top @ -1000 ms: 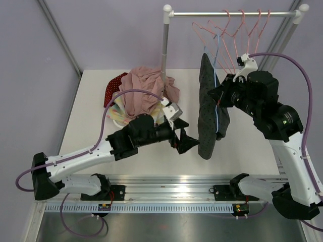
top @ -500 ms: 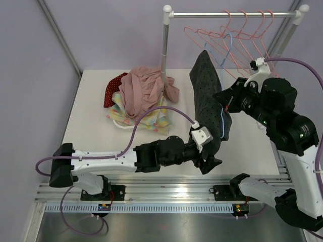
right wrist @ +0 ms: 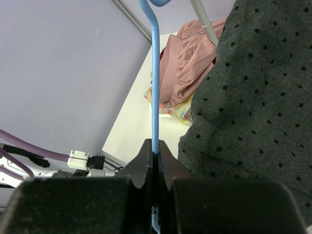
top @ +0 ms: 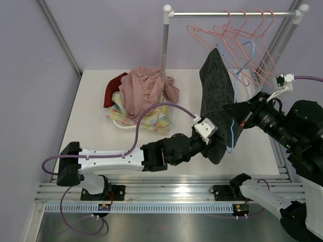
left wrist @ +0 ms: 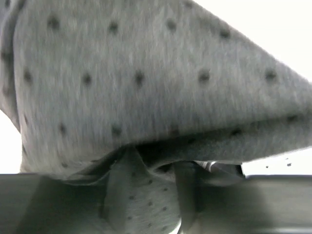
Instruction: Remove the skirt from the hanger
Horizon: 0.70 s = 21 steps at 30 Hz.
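A dark grey polka-dot skirt [top: 217,93] hangs on a blue hanger [top: 231,136] in front of the rack. My right gripper [top: 233,112] is shut on the hanger's blue wire [right wrist: 155,87], which runs straight up out of the closed jaws [right wrist: 155,146], with the skirt [right wrist: 253,97] just to its right. My left gripper [top: 214,146] reaches under the skirt's lower end and is shut on it. In the left wrist view dotted cloth [left wrist: 146,73] fills the frame and a fold sits between the fingers [left wrist: 153,195].
A pile of pink, red and patterned clothes [top: 141,93] lies on the white table [top: 91,116] at the back left. The rack's upright pole [top: 165,45] and top rail [top: 232,14] carry several pink hangers [top: 237,30] behind the skirt.
My left arm swung right, reached under the skirt and closed on its lower end. My right arm drew the hanger and skirt to the right.
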Available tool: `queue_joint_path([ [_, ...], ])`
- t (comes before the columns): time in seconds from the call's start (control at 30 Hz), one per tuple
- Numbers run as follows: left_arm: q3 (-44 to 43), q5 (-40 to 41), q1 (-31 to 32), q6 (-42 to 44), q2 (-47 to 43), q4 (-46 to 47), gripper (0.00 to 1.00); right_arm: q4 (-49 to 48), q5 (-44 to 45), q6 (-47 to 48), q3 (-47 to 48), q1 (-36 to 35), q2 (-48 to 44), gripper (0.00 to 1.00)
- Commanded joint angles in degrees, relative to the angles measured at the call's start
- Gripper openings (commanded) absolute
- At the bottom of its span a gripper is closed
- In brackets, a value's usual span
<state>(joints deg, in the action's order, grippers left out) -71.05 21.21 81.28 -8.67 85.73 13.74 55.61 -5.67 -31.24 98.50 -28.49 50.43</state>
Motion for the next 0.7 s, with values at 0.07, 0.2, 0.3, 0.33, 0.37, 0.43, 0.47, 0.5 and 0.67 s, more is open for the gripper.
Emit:
queue_joint_path([
  [0.07, -2.78, 2.87, 0.11, 2.34, 0.4, 6.21, 0.0, -5.34, -3.21, -2.86, -1.55, -0.25, -1.39, 0.0],
  [0.2, 0.03, 6.29, 0.2, 1.73, -2.66, 6.85, 0.0, -4.47, -1.98, -2.33, -2.26, -0.25, -2.09, 0.0],
  [0.3, 3.0, 13.48, 0.29, 0.76, -8.62, 2.53, 0.0, -2.54, -0.31, -1.37, -0.68, -0.25, -2.09, 0.0],
  [0.33, 7.63, 15.59, 0.2, 0.76, -11.09, 1.83, 0.0, -1.92, -0.04, -0.93, -0.07, -0.25, -2.18, 0.0],
  [0.37, 10.03, 20.49, 0.03, 0.32, -13.46, 0.34, 0.0, -1.39, 0.92, -0.66, 0.64, -0.25, -2.1, 0.0],
  [0.43, 18.09, 23.34, -0.59, -1.52, -21.55, -2.04, 0.0, 0.1, 1.71, 0.04, 2.75, -0.25, -2.27, 0.0],
  [0.47, 21.09, 25.26, -1.2, -3.88, -24.18, -4.05, 0.0, 0.54, 2.33, 0.13, 3.71, -0.25, -2.18, 0.0],
  [0.5, 23.56, 26.15, -1.38, -4.95, -27.34, -5.11, 0.0, 0.98, 2.77, 0.22, 4.07, -0.25, -2.36, 0.0],
  [0.67, 35.34, 33.35, -2.96, -17.56, -40.18, -18.34, 0.0, 1.16, 3.56, -0.13, 6.43, -0.25, -2.18, 0.0],
])
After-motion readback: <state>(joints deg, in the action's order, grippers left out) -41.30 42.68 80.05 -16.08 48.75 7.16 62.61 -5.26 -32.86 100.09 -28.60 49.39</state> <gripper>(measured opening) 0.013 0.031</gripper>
